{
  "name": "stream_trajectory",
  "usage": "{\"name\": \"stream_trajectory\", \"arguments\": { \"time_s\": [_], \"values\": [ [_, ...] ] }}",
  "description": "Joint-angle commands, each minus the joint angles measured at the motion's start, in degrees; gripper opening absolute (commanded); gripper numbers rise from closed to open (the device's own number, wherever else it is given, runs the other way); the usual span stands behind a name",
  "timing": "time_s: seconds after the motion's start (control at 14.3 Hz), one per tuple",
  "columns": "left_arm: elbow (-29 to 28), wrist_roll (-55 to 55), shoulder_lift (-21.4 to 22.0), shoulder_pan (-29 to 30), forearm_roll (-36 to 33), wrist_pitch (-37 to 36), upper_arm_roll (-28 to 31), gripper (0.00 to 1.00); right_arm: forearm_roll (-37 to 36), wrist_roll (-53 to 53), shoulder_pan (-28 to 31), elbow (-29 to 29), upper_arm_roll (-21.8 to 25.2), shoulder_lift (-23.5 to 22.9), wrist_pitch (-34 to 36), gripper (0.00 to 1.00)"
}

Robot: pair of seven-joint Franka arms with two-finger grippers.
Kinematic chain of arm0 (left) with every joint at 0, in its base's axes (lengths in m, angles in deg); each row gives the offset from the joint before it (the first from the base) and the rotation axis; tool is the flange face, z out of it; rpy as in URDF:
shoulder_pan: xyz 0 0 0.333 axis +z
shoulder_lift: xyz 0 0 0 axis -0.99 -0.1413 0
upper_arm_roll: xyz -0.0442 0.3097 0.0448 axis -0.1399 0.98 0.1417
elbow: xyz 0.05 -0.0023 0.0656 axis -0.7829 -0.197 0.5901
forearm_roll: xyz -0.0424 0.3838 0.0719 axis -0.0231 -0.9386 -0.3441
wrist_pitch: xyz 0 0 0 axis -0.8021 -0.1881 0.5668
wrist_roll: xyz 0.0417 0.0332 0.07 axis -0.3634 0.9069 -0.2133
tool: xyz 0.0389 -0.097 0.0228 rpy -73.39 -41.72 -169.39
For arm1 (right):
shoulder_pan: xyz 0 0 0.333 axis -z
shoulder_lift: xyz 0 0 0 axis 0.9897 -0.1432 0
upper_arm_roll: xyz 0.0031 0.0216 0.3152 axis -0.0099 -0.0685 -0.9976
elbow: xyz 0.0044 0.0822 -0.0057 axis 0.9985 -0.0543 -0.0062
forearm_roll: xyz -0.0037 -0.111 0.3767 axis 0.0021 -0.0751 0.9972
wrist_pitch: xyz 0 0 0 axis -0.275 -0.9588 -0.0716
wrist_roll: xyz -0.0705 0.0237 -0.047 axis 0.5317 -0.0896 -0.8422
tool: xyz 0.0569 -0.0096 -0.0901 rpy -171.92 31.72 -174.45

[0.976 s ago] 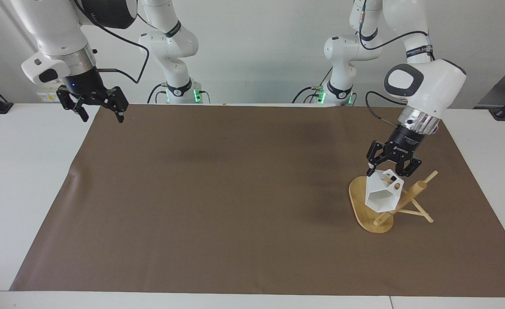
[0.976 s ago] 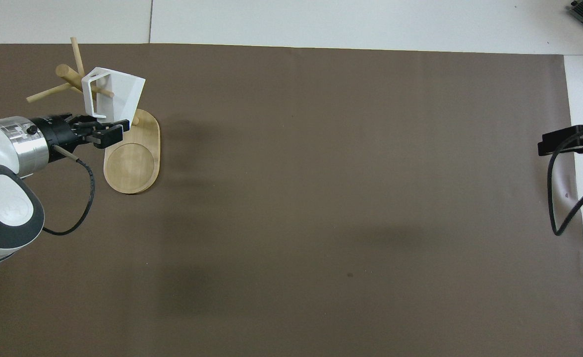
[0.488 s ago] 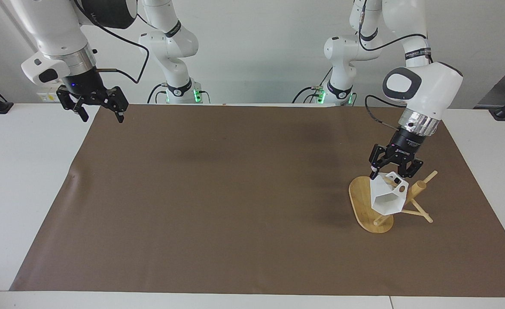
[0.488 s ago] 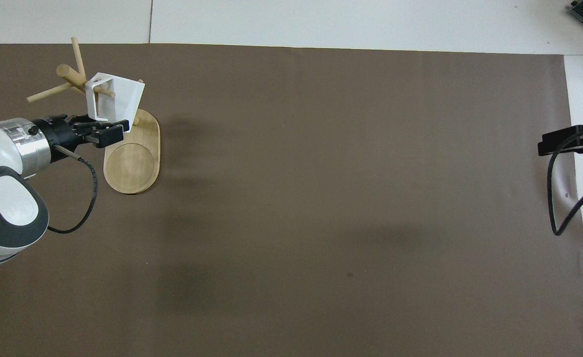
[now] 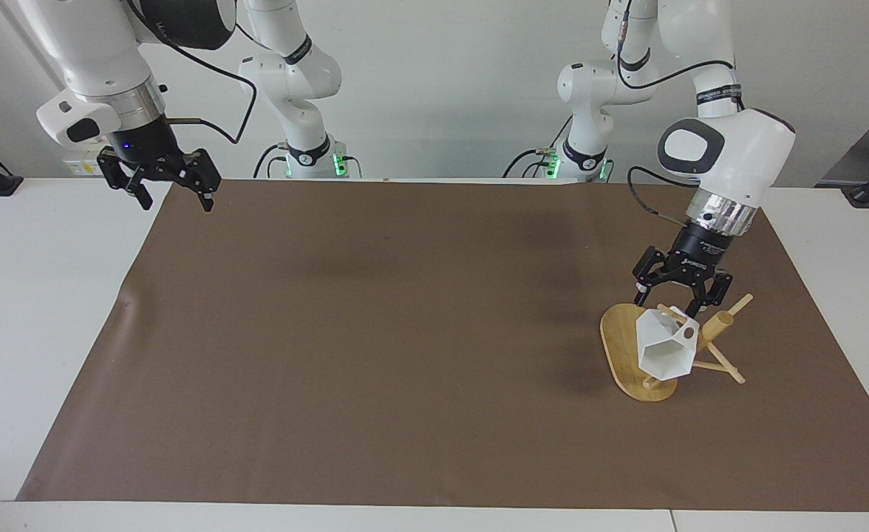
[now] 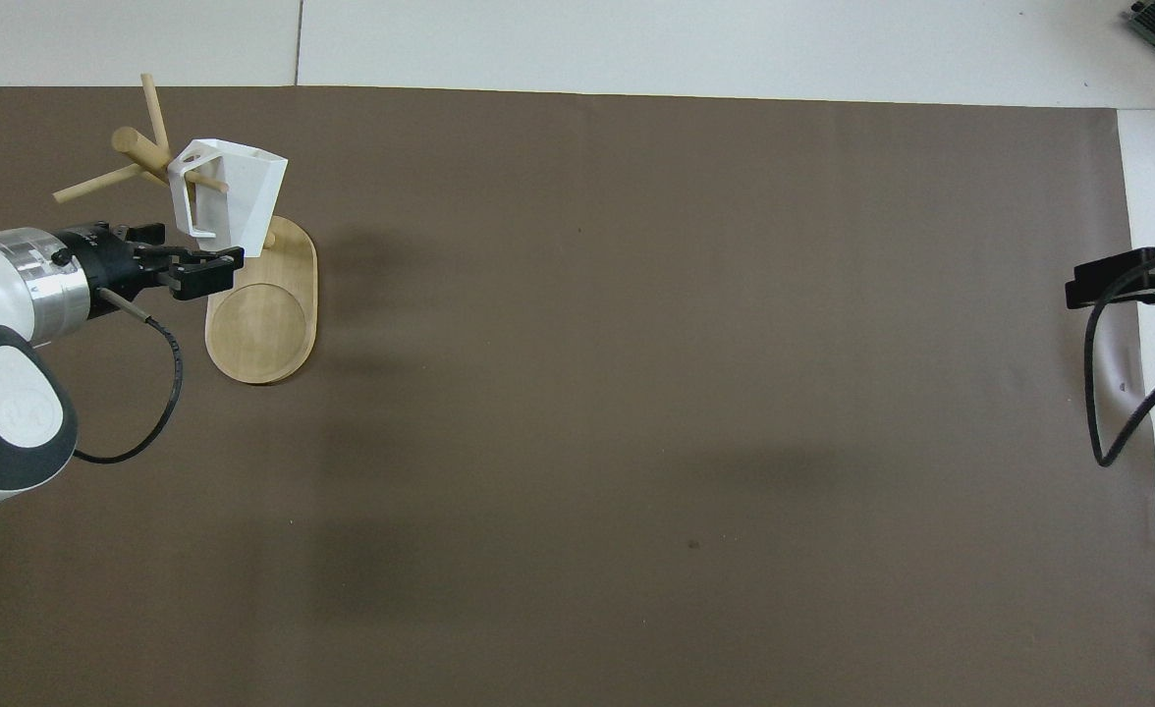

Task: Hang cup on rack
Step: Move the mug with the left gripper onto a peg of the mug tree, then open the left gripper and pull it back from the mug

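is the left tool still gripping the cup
No. The left tool is open just above the cup, which hangs by its handle on the rack.

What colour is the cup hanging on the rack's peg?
White all over; the cup shows best in the facing view, against the pale wooden rack.

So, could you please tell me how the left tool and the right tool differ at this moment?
The left tool hangs low, just above the small white faceted cup on the light bamboo peg rack; the right tool waits high over the brown mat's corner at its own end. The left tool tilts toward the cup; the right has nothing under it. Both are open and empty.
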Motion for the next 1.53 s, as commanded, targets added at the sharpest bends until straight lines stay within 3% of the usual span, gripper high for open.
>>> {"name": "stream_trajectory", "arguments": {
  "time_s": [0.0, 0.42, 1.05, 1.46],
  "values": [
    [2.45, 0.72, 0.16, 1.49, -6.28, -5.37, -0.41, 1.0, 0.03, 0.75, 0.59, -0.79, -0.79, 0.43, -0.65, 1.0],
    [4.12, -5.23, 3.58, 1.58, -13.41, -16.7, -0.32, 1.0, 0.03, 0.66, 0.15, -0.79, -0.8, 0.52, -0.57, 1.0],
    [4.82, -32.47, 9.56, 2.55, -15.26, -27.34, -0.24, 1.0, 0.04, 0.48, 0.15, -0.79, -0.8, 0.52, -0.48, 1.0],
    [10.18, -55.75, 9.83, 4.13, -15.26, -33.41, -0.24, 1.0, 0.12, 0.48, 0.24, -0.79, -0.8, 0.52, -0.04, 1.0]
  ]
}}
